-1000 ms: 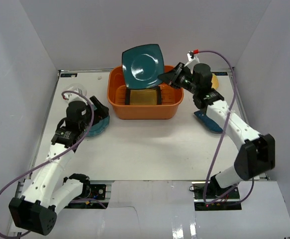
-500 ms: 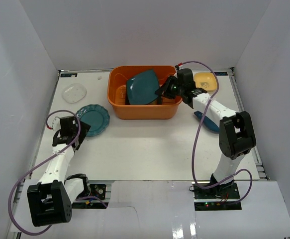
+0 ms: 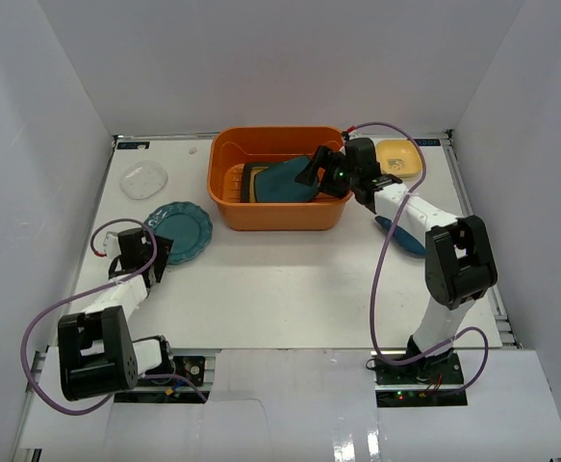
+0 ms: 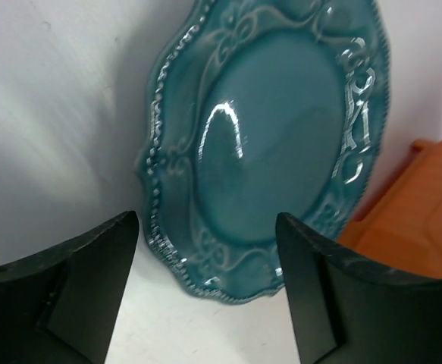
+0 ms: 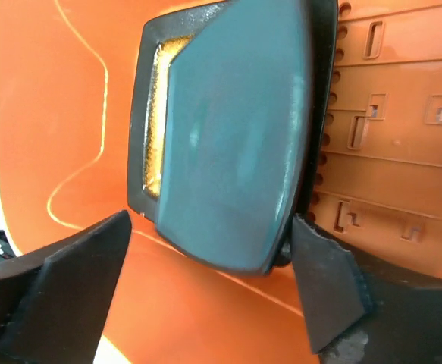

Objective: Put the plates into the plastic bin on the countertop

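Observation:
The orange plastic bin (image 3: 276,218) stands at the back middle of the white countertop (image 3: 290,279). Inside it a teal squarish plate (image 3: 285,183) (image 5: 236,144) lies tilted on a black-rimmed mustard plate (image 3: 249,181) (image 5: 151,136). My right gripper (image 3: 323,171) (image 5: 213,280) hangs open over the bin, its fingers either side of the teal plate's near edge. A teal scalloped round plate (image 3: 180,231) (image 4: 274,136) lies left of the bin. My left gripper (image 3: 155,252) (image 4: 205,296) is open and low, just short of that plate's near rim.
A small yellow plate (image 3: 398,157) sits right of the bin at the back. A dark teal plate (image 3: 402,236) lies under my right forearm. A clear glass dish (image 3: 143,180) rests at the back left. White walls enclose the counter. The bin's corner (image 4: 425,205) shows behind the scalloped plate.
My right gripper has opened and the teal squarish plate has dropped from upright onto the mustard plate in the bin. My left arm has pulled back and lowered to the scalloped plate's near edge.

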